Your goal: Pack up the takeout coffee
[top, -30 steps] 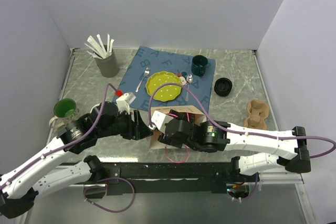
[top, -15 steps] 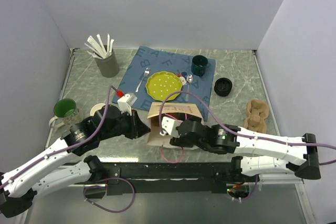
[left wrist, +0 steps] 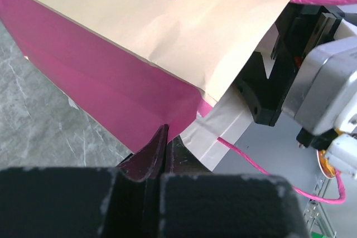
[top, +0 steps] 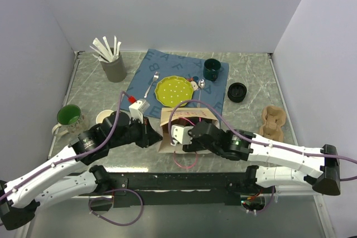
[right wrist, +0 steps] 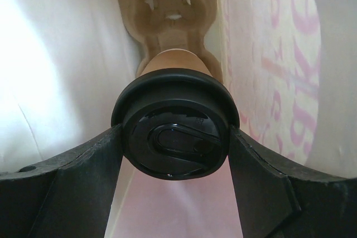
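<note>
Left jaws: we see them pressed together, the dark fingertips (left wrist: pixel 159 144) meeting in a point against the pink lower fold of the paper bag (left wrist: pixel 167 26). We cannot tell whether any paper is caught between them.
Right jaws: spread around a wide thing. Both fingers (right wrist: pixel 83 165) press on opposite sides of the black lid of the takeout coffee (right wrist: pixel 174 132).
Takeout coffee: squarely between the right jaws, inside the bag. Its lid faces the wrist camera and its tan body runs away beyond the fingertips.
Pulp carrier (right wrist: pixel 167 4): past the cup, at the far end of the bag. We cannot tell whether the cup touches it.
Bag walls: white paper on one side of the right jaws, and paper with pink lettering showing through on the other.
Bag seen from above: it lies on the near side of the table (top: pixel 251 71), just right of the left jaws, with the right jaws reaching into it.
Pink cord handle (left wrist: pixel 262 165): it trails from the bag, off to one side of the left jaws.
Beyond the bag from both jaws: a yellow plate (top: pixel 174 91) on a blue mat (top: pixel 142 76), and a dark mug (top: pixel 211 69).
Well apart from the right jaws: a loose black lid (top: pixel 237 91) and a second pulp carrier (top: pixel 272 122).
Near the left arm (top: pixel 67 163): a beige paper cup (top: pixel 104 117) and a green mug (top: pixel 68 116).
</note>
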`<state>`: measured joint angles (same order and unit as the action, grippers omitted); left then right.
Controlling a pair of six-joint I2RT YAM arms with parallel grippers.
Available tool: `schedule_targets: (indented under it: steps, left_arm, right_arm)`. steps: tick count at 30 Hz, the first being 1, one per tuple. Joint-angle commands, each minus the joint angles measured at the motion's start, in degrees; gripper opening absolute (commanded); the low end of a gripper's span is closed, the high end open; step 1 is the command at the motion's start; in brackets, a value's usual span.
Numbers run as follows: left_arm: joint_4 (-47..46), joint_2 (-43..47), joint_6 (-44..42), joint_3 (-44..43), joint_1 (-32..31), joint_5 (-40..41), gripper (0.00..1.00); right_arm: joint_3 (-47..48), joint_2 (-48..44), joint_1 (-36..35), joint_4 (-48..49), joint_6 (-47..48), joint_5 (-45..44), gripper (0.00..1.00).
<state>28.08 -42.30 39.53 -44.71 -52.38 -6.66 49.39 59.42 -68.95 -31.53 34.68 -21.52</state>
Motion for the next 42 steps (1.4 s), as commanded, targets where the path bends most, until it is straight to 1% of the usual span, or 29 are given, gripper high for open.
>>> schedule_targets:
  steps: [1, 7, 14, 27, 32, 36, 38, 42]
  left_arm:
    - [-2.1, 0.6, -2.0, 0.5, -0.3, -1.4, 0.01]
    - [-2.9, 0.4, -2.7, 0.6, -0.2, -2.3, 0.01]
    - [-2.7, 1.3, -4.0, 0.8, -0.2, -3.6, 0.01]
    - [-1.2, 4.6, -6.8, 2.1, -0.2, -5.1, 0.01]
    - [-0.8, 5.2, -7.4, 2.3, -0.2, -4.9, 0.01]
    - [-1.0, 5.8, -7.6, 2.8, -0.2, -4.7, 0.01]
    - [-0.9, 6.4, -7.9, 3.1, -0.2, -4.5, 0.01]
    - [-1.1, 7.1, -8.2, 3.5, -0.2, -5.0, 0.01]
  right_arm:
    - [3.0, 1.8, 0.6, 3.4, 3.7, 3.2, 0.45]
    - [1.9, 3.5, 1.6, 4.4, 5.5, -0.1, 0.45]
    - [1.3, 3.2, 4.1, 3.9, 8.7, -0.4, 0.45]
    - [7.1, 9.5, 5.6, 5.2, 12.3, 2.3, 0.45]
    - [6.1, 9.1, 5.8, 7.2, 12.2, 4.9, 0.44]
    - [3.4, 7.9, 5.8, 8.9, 13.5, 6.9, 0.44]
    - [3.3, 7.9, 5.9, 7.9, 14.1, 8.7, 0.44]
    - [2.4, 9.0, 5.9, 8.6, 14.5, 6.5, 0.45]
